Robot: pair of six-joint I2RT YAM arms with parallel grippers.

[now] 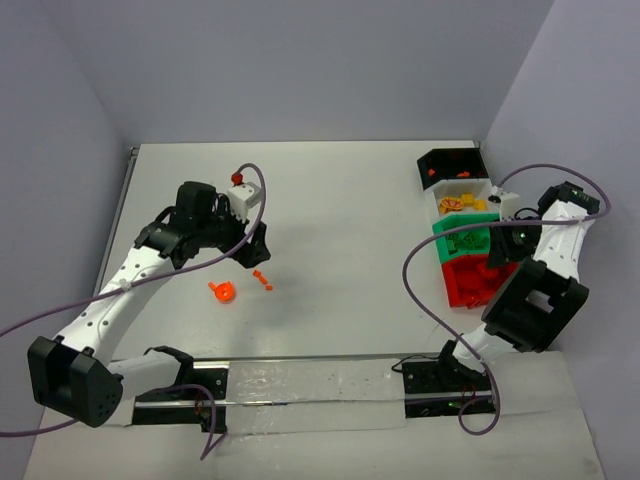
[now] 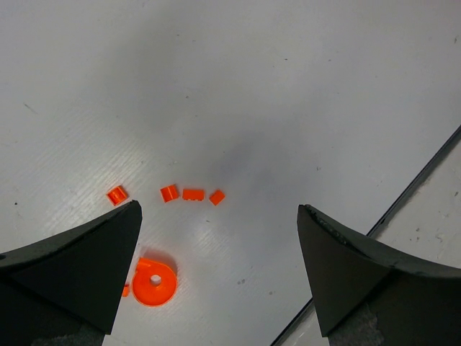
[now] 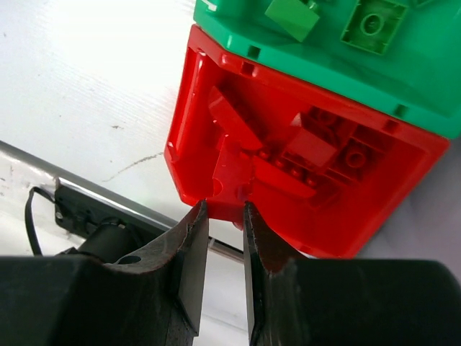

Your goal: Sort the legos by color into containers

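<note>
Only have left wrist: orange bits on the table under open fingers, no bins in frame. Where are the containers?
Observer: Top view has the containers in a row at the far right of the table: black bin farthest from the arm bases, then white bin, green bin, and red bin nearest.
Operator: Where's the right arm?
Observer: The right gripper is at the red bin's near wall, fingers almost together. I can't tell whether they hold anything.
Operator: Which bin has orange?
Observer: The black bin shows a few orange-red bits along its left side.
</note>
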